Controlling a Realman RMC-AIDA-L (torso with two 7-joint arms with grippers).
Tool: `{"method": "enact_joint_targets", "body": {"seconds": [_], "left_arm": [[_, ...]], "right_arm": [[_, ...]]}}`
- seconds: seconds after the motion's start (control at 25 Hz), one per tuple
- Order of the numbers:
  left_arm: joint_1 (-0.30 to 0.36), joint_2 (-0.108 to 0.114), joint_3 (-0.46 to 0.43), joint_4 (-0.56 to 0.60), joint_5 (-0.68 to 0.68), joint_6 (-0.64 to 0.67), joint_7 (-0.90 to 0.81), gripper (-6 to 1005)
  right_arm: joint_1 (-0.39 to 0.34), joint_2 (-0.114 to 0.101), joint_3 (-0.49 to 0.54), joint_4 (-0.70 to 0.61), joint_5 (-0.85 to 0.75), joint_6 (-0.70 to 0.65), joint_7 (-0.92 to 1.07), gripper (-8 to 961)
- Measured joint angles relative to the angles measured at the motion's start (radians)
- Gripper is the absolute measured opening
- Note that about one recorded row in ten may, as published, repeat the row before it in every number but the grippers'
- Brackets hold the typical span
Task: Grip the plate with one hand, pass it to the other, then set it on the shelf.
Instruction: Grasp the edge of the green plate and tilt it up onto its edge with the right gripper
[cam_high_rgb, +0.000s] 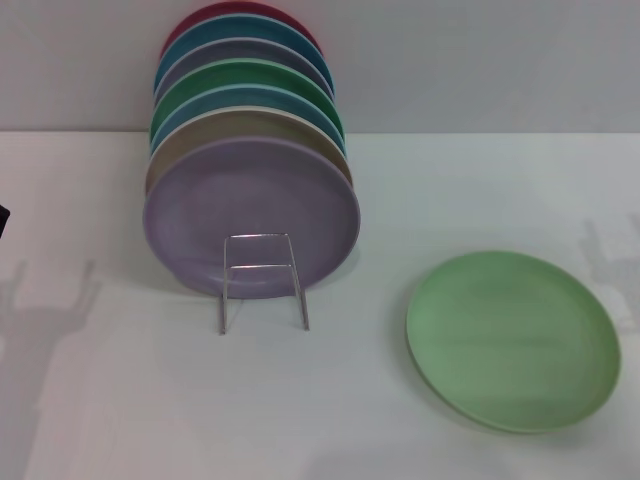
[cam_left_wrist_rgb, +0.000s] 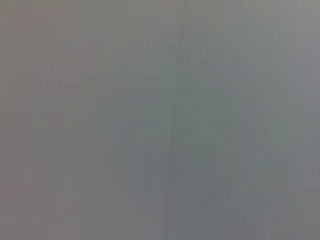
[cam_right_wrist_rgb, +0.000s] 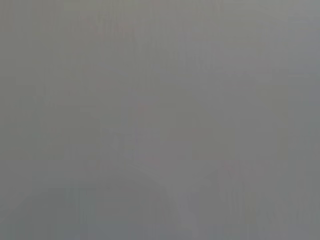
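Observation:
The light pastel-green plate (cam_high_rgb: 513, 340) lies flat on the white table at the front right in the head view. The silver wire rack (cam_high_rgb: 262, 280) stands left of the middle with its upright loop front facing me. Several plates stand on edge in it, a lilac plate (cam_high_rgb: 250, 215) at the front. Neither gripper shows in the head view; only a dark sliver at the left edge and arm shadows on the table show. Both wrist views show only plain grey surface.
Behind the lilac plate stand a tan, blue, emerald-green (cam_high_rgb: 250, 85), purple, teal and red plate. A pale wall rises behind the table. Bare white tabletop (cam_high_rgb: 130, 400) lies in front of the rack and between rack and pastel-green plate.

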Motion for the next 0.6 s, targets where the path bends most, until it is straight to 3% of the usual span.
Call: {"method": "enact_joint_targets", "body": {"seconds": [0.6], "left_arm": [[0.0,0.0,-0.002,-0.004,0.0,0.0,0.0,860]], "right_arm": [[0.006,-0.001,0.0,-0.004,0.0,0.001,0.0,644]]}}
